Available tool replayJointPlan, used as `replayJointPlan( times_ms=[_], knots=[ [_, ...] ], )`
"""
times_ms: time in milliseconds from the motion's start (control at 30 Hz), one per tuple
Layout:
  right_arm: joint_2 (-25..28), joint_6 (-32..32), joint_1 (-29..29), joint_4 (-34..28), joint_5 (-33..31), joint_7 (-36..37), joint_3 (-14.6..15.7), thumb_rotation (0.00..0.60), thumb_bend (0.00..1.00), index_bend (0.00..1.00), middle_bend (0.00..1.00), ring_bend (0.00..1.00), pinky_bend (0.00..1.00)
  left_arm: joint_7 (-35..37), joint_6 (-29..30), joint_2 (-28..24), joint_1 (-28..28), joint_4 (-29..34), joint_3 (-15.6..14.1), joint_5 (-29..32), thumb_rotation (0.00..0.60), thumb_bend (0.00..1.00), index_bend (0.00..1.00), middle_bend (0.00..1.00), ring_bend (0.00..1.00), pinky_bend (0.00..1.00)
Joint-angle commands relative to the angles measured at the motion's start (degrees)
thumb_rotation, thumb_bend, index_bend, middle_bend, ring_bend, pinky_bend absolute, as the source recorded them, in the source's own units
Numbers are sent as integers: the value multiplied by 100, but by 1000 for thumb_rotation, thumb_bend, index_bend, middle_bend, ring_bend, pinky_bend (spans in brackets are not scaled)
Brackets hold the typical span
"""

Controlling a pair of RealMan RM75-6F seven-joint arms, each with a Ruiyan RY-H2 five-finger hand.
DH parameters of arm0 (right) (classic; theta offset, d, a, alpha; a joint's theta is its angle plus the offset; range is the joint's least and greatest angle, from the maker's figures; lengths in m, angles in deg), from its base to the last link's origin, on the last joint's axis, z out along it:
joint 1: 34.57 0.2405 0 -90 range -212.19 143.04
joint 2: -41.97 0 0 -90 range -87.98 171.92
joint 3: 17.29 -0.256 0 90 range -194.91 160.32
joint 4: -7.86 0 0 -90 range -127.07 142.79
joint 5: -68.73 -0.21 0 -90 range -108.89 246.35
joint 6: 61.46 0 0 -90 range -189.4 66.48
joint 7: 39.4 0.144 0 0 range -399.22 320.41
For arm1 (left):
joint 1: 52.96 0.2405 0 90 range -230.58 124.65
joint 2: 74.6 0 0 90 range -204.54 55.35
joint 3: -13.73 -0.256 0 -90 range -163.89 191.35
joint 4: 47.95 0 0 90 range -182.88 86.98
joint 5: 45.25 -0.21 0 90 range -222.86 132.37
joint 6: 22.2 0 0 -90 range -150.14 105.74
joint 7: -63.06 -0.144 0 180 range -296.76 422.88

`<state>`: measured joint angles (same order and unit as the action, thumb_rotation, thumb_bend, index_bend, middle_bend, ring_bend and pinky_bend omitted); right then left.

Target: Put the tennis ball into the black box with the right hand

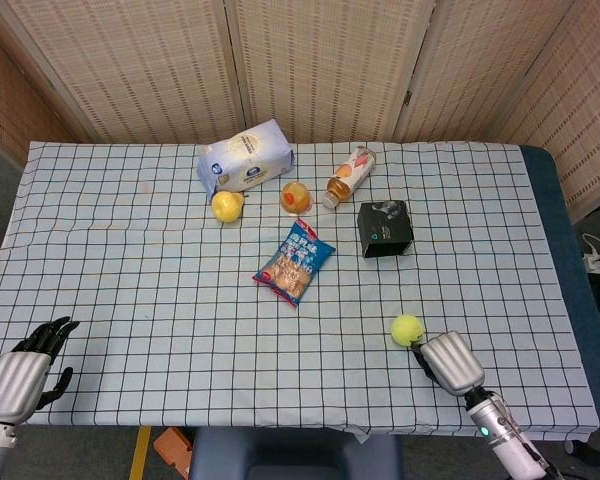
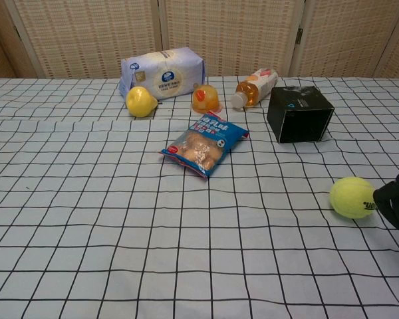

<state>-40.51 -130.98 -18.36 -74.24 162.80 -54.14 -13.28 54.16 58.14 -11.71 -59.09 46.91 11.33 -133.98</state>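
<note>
- right hand point(image 1: 448, 362): silver ribbed back, black fingers point(image 2: 394, 202); white wrist with green indicator light
- left hand point(image 1: 20, 374): silver ribbed back, black fingers, grey wrist
</note>
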Motion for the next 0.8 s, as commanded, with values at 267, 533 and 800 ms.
replayJointPlan(
  times_ms=[267, 533, 800],
  knots=[
    [-426, 318, 84, 158, -33, -224, 128, 600, 940, 1000, 938, 790, 1000, 17, 18, -20, 5, 17, -11, -30, 600, 443, 144, 99, 110, 373],
    [-842, 337, 144, 607, -179, -208, -49, 600, 940, 1000, 938, 790, 1000, 29, -16, -22, -9, 13, -27, -50, 600, 444, 144, 99, 110, 373],
    [-1103, 351, 229, 992, -332, -150, -223, 600, 939, 1000, 938, 790, 1000, 24, -29, -18, -13, 13, -34, -55, 600, 443, 144, 99, 111, 373]
  ],
)
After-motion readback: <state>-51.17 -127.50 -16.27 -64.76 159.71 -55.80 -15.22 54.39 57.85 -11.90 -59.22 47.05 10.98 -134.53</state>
